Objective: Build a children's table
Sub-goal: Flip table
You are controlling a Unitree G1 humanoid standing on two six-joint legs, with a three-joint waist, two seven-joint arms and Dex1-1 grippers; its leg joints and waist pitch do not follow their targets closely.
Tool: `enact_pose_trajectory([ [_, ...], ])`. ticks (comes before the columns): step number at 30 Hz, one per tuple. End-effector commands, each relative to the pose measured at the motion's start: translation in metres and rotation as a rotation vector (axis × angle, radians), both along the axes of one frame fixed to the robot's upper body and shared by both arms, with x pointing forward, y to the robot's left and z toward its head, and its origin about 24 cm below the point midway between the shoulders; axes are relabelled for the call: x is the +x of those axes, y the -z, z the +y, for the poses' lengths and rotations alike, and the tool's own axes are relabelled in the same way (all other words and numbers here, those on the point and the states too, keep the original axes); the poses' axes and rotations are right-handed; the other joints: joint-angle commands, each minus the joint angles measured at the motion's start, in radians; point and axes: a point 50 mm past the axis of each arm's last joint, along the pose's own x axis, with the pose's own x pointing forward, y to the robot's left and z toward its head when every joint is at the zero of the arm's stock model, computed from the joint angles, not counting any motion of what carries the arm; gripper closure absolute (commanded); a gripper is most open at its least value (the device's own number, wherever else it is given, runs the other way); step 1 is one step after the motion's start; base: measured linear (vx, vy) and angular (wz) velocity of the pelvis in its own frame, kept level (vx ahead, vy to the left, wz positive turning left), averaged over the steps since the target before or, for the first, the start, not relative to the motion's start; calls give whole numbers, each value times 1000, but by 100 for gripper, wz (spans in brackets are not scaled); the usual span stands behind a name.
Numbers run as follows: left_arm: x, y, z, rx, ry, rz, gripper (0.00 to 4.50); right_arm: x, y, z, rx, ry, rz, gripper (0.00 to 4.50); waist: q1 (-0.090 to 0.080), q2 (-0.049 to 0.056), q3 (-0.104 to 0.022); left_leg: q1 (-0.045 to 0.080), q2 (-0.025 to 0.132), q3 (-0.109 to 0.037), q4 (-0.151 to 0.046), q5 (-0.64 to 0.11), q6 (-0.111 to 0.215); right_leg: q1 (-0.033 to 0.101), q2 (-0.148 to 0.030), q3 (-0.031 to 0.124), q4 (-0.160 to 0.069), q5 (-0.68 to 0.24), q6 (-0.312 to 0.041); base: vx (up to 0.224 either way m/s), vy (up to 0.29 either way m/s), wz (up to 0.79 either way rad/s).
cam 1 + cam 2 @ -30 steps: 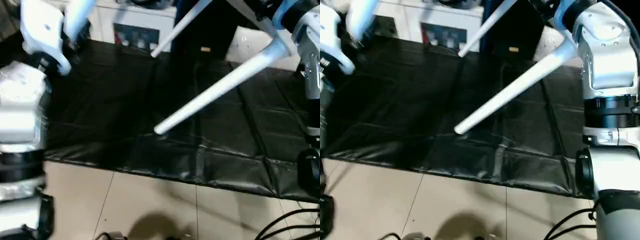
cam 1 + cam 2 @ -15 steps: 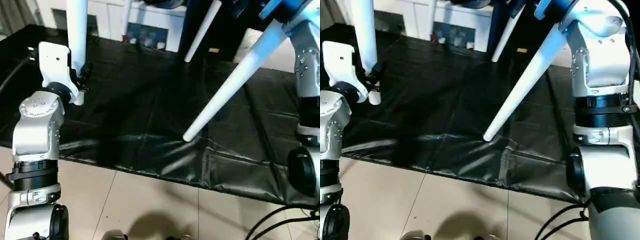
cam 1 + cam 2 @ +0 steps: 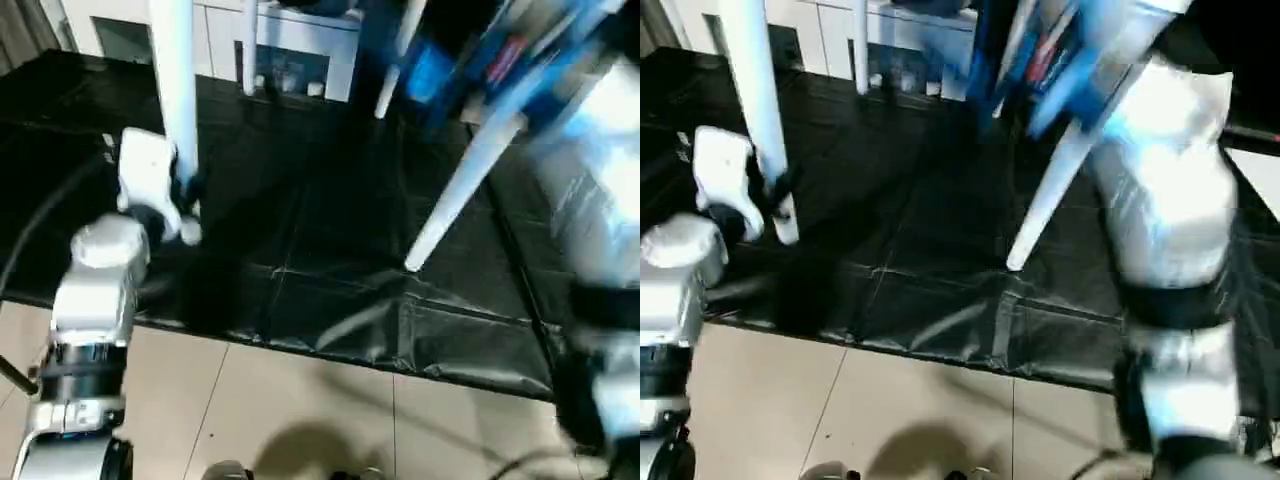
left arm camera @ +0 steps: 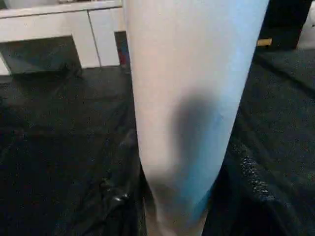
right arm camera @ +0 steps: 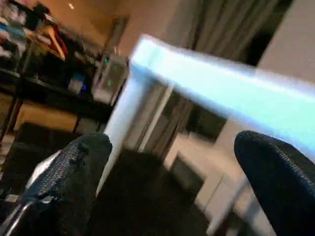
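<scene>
Standing nearly finished, the children's table (image 3: 470, 180) has white tapered legs fitted and pointing down onto the black sheet (image 3: 330, 300), its top out of sight above. Left tool (image 3: 185, 195) pinches the leg (image 3: 765, 150) nearest the sheet's left edge; right tool (image 5: 172, 187) hangs spread, empty

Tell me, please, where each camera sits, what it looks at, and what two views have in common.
Left eye view: on the head, looking down at the black mat; left forearm and left pincer on a table leg.
Right eye view: beside it, same scene; blurred right arm.
Left wrist view: on the left wrist, close against that held leg.
Right wrist view: on the right wrist, looking between its own open black fingers at the tabletop.
Shared: both eye views show another leg reaching the mat.
</scene>
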Motion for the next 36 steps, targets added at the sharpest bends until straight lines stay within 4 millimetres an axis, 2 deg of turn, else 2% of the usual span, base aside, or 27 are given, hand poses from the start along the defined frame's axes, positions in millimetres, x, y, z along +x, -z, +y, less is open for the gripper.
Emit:
enact_pose_trajectory([
  [1,0,-9,-6,57,68,-56,293,-4,22,4,-34,34,108,0,-6,26,-73,14,66,-28,-85,-114,19,58,-101,76,-88,-316,-59,0,0,0],
  [2,0,-8,-7,55,81,-52,293,-5,33,5,-35,52,158,0,-7,25,-73,14,67,-29,-86,-126,13,58,-103,76,-90,-332,-49,0,0,0],
  [3,0,-7,-7,55,82,-52,293,-5,34,5,-35,53,161,0,-8,25,-74,14,67,-30,-87,-127,10,58,-103,76,-90,-334,-48,0,0,0],
  [6,0,5,-7,43,110,-26,293,-17,93,12,-43,90,434,0,-4,27,-74,15,65,-29,-87,-130,8,55,-104,77,-98,-334,-40,0,0,0],
  [7,0,5,-7,42,111,-25,293,-18,96,12,-41,90,447,0,-5,24,-72,14,64,-30,-88,-137,8,56,-105,76,-99,-343,-36,0,0,0],
  [9,2,10,-8,43,125,-17,293,-22,110,15,-39,95,504,0,-7,24,-75,14,67,-34,-90,-155,1,60,-108,74,-99,-359,-30,0,0,0],
  [12,6,19,-4,77,142,10,293,-29,133,19,-51,128,586,0,-9,24,-69,17,63,-34,-91,-186,-6,54,-109,72,-111,-426,0,0,0,0],
  [15,7,22,0,93,128,19,293,-32,139,20,-47,148,612,0,-11,21,-69,19,65,-36,-92,-203,-11,53,-112,71,-115,-456,14,0,0,0],
  [16,7,22,3,86,108,15,293,-34,142,19,-50,168,625,0,-10,25,-70,20,67,-38,-94,-205,-15,54,-113,70,-114,-450,14,0,0,0],
  [17,5,22,7,61,95,8,258,-37,147,18,-51,191,640,0,-12,25,-69,20,71,-39,-97,-206,-20,54,-113,71,-112,-429,7,0,0,0],
  [18,4,22,9,48,89,2,258,-38,149,18,-52,206,646,0,-13,26,-69,19,72,-40,-97,-211,-24,54,-113,71,-111,-425,3,0,0,0],
  [19,3,22,10,41,86,-1,237,-39,150,17,-53,215,648,0,-13,30,-69,19,72,-41,-98,-217,-27,55,-114,71,-111,-424,1,0,0,0],
  [20,-3,23,15,6,76,-18,221,-41,152,12,-11,268,657,0,-13,31,-70,20,72,-41,-99,-225,-30,56,-115,71,-111,-416,-4,0,0,0],
  [21,-6,23,17,-11,69,-27,218,-41,153,10,7,290,658,0,-16,29,-70,15,73,-42,-101,-218,-32,58,-117,73,-109,-398,-15,0,0,0],
  [24,-14,24,21,-56,60,-50,203,-44,154,4,22,325,641,0,-24,34,-74,13,70,-39,-98,-202,-29,60,-115,77,-102,-349,-36,0,0,0],
  [25,-17,24,21,-78,58,-61,178,-45,154,2,26,334,634,0,-27,31,-73,11,70,-37,-97,-196,-24,61,-116,79,-101,-334,-47,0,0,0],
  [26,-22,24,21,-121,58,-76,174,-47,155,0,37,345,628,0,-25,42,-73,11,71,-39,-97,-197,-25,62,-117,79,-97,-327,-55,0,0,0],
  [28,-29,25,21,-161,57,-89,173,-50,156,-3,52,360,625,0,-26,34,-71,11,74,-35,-97,-199,-20,61,-116,80,-100,-316,-72,0,0,0],
  [29,-35,26,20,-185,60,-94,152,-52,156,-5,64,374,625,0,-28,39,-73,9,73,-36,-97,-193,-17,65,-114,80,-95,-299,-78,0,0,0],
  [30,-47,29,15,-239,69,-101,136,-56,159,-10,83,409,627,0,-29,50,-76,10,79,-37,-98,-189,-23,66,-114,81,-88,-265,-92,0,0,0],
  [31,-55,33,13,-262,55,-87,130,-58,161,-14,91,441,632,0,-29,46,-67,4,81,-37,-103,-202,-17,65,-116,81,-96,-278,-96,0,0,0],
  [33,-65,40,7,-295,30,-59,124,-62,166,-20,88,498,633,0,-32,57,-72,12,71,-31,-94,-235,-13,65,-110,79,-104,-330,-87,0,0,0],
  [34,-69,42,5,-307,25,-50,111,-63,168,-22,87,511,633,0,-34,56,-62,6,68,-30,-99,-238,-2,63,-106,77,-111,-357,-79,0,0,0],
  [35,-76,47,-3,-323,19,-27,96,-66,173,-26,70,545,645,0,-33,64,-60,12,63,-29,-95,-263,6,58,-104,72,-119,-439,-51,0,0,0],
  [36,-80,49,-7,-332,14,-17,96,-68,176,-28,60,562,651,0,-35,64,-58,14,60,-30,-92,-286,11,57,-103,65,-134,-521,-15,0,0,0],
])
